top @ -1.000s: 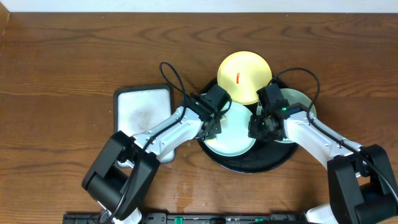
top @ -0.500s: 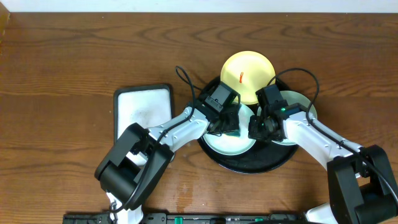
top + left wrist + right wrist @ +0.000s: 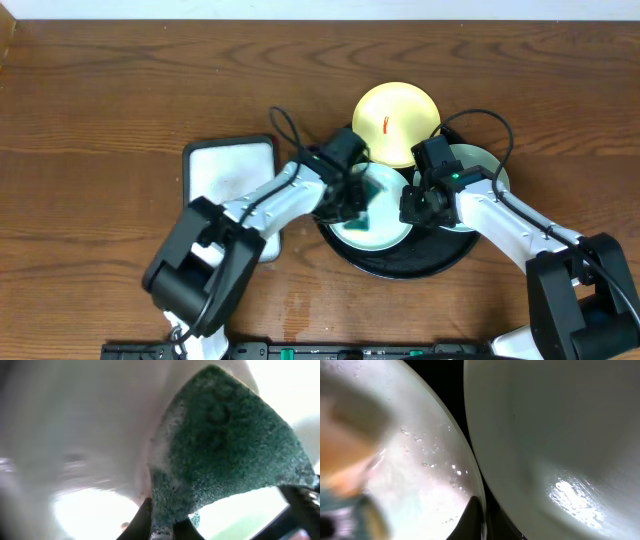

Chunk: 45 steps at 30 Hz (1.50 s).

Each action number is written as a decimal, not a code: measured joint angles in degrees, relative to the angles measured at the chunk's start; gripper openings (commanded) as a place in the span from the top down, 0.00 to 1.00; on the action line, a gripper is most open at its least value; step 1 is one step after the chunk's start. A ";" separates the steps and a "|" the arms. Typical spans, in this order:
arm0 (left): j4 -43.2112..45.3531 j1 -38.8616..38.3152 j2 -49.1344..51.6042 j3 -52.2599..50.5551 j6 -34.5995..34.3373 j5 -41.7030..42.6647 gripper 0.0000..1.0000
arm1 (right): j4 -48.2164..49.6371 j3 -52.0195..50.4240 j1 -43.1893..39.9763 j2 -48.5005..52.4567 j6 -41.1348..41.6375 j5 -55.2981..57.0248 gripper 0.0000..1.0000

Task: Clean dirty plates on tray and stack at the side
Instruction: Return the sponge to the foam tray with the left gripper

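Presently the sponge [image 3: 380, 190] is held pinched in the left gripper [image 3: 360, 198] and pressed onto the wet plate [image 3: 375, 230], which lies at the left of the tray [image 3: 400, 272]. In the left wrist view the sponge is seen bent and foamy against the pale glaze. The right gripper [image 3: 412, 207] is set at that plate's right rim. In its wrist view one finger [image 3: 475, 512] is seen over the beaded rim and the other just outside it, so a closed pinch on the rim is judged. The right plate [image 3: 485, 165] lies just beside it, partly under the right arm, with a strip of black tray between the two. The yellow plate [image 3: 395, 120] rests on the tray's far rim, partly beyond it, its red smear [image 3: 385, 124] not yet wiped.

The plates are judged to be stiff, light and shallow, with a smooth glaze. Water stands in beads on the scrubbed one, so it is expected to be slippery. A plate lying flat offers no purchase except at the rim, so it is best taken there, one finger over and one under, with a deep bite. On the glossy tray a plate is likely to slide under the sponge's push, so it should be steadied at the rim while wiped. Whether they are ceramic or plastic cannot be told, so they should be treated as breakable and set down gently when stacked.
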 measured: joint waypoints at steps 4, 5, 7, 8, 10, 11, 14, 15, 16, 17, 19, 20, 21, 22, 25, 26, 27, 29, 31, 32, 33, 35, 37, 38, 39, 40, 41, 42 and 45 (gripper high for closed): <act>-3.93 2.49 -2.58 -0.61 1.05 -6.27 0.93 | -0.07 0.00 0.00 0.00 0.00 0.00 0.99; -4.42 2.86 -3.41 -0.79 1.36 -8.24 0.93 | -0.07 0.00 0.00 0.00 0.00 0.00 0.99; -4.68 2.84 -4.79 -0.96 2.05 -10.80 0.93 | -0.11 0.00 0.00 0.00 0.00 -0.04 0.99; -4.76 2.69 -5.55 -0.96 2.38 -11.96 0.93 | -0.13 0.00 0.00 0.00 0.00 -0.07 0.99; -5.20 2.64 -7.04 -0.96 2.89 -14.05 0.92 | -0.13 0.00 0.00 0.00 0.00 -0.07 0.99; -5.60 2.82 -7.93 -1.01 3.06 -15.26 0.93 | -0.13 0.00 0.00 0.00 0.00 -0.07 0.99; -7.04 3.48 -10.82 -1.29 3.61 -16.61 0.92 | -0.17 0.02 0.00 0.00 0.00 -0.04 0.99; -7.63 3.58 -12.04 -1.33 3.74 -16.57 0.93 | -0.20 0.02 0.00 0.00 0.00 -0.04 0.99; -8.35 3.58 -13.33 -1.38 3.89 -16.55 0.93 | -0.28 0.07 0.00 0.00 0.00 -0.04 0.99; -9.38 3.58 -14.64 -1.38 3.96 -16.37 0.92 | -0.31 0.07 0.00 0.00 0.00 -0.07 0.99; -11.85 3.63 -17.84 -1.44 4.74 -16.13 0.93 | -0.37 0.09 0.00 0.00 0.00 -0.07 0.99; -13.68 3.78 -19.78 -1.46 5.14 -16.15 0.93 | -0.44 0.11 0.00 0.00 0.00 -0.07 0.99; -15.58 4.20 -21.59 -1.46 5.51 -16.17 0.92 | -0.48 0.13 0.00 0.00 -0.04 -0.07 0.99; -17.66 4.87 -23.28 -1.46 6.12 -16.31 0.92 | -0.52 0.13 0.00 0.00 -0.07 -0.07 0.99; -25.22 8.39 -27.71 -1.53 7.76 -19.06 0.92 | -0.63 0.17 0.00 0.00 -1.57 -0.07 0.99; -27.28 9.84 -28.74 -1.55 8.04 -21.09 0.92 | -0.63 0.20 0.00 0.00 -1.86 -0.09 0.99; -29.38 11.56 -29.59 -1.64 8.44 -23.71 0.92 | -0.68 0.22 0.00 0.00 -2.27 -0.09 0.99; -30.99 15.37 -30.49 -2.60 8.94 -28.76 0.92 | -0.74 0.26 0.00 0.00 -3.56 -0.09 0.99; -29.29 18.71 -30.58 -4.74 9.44 -31.17 0.92 | -0.74 0.26 0.00 0.00 -4.22 -0.07 0.99; -27.56 20.26 -30.56 -6.36 9.53 -31.61 0.92 | -0.74 0.28 0.00 0.00 -4.48 -0.07 0.99; -25.55 21.68 -30.42 -8.20 9.68 -31.61 0.92 | -0.74 0.28 0.00 0.00 -4.63 -0.04 0.99; -20.41 23.82 -30.05 -12.26 10.21 -31.04 0.90 | -0.76 0.28 0.00 0.00 -4.83 -0.07 0.99; -16.33 25.46 -29.46 -16.06 11.23 -29.16 0.56 | -0.76 0.28 0.00 0.00 -5.09 -0.07 0.99; -15.37 26.14 -29.14 -17.31 11.72 -28.26 0.50 | -0.79 0.28 -0.02 0.00 -5.38 -0.07 0.99; -14.60 26.62 -29.07 -18.23 12.13 -27.34 0.47 | -0.92 0.31 -0.02 0.00 -5.75 -0.09 0.99; -14.40 27.02 -29.05 -18.58 12.41 -26.60 0.44 | -1.11 0.35 -0.02 -0.11 -6.12 -0.09 0.99; -14.05 27.50 -29.09 -18.62 12.37 -25.81 0.42 | -1.64 0.35 0.00 -0.22 -6.38 -0.11 0.99; -13.73 27.71 -29.18 -18.58 12.83 -25.18 0.40 | -2.12 0.33 0.00 -0.33 -6.60 -0.24 0.99; -14.08 28.06 -29.86 -18.49 13.99 -22.56 0.33 | -2.93 0.24 0.00 -0.90 -7.13 -0.22 0.99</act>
